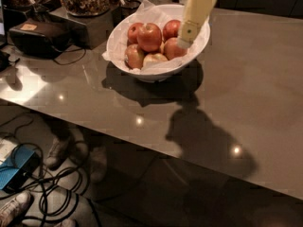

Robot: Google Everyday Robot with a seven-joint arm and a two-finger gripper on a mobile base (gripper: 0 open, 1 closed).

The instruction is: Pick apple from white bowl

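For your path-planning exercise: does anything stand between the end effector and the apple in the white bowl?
Nothing visible does: the end effector hangs over the white bowl, beside the apple, which lies uncovered.

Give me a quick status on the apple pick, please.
Gripper over bowl, right side, tip well above the fruit. Apple in bowl, atop pile. Other apples packed against it.

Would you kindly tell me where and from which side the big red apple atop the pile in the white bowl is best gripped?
Grip the apple across its widest middle, probably from straight above: it tops the pile, other apples crowd it lower down, and the wall of the white bowl blocks a sideways approach. The gripper hangs over the bowl's right part.
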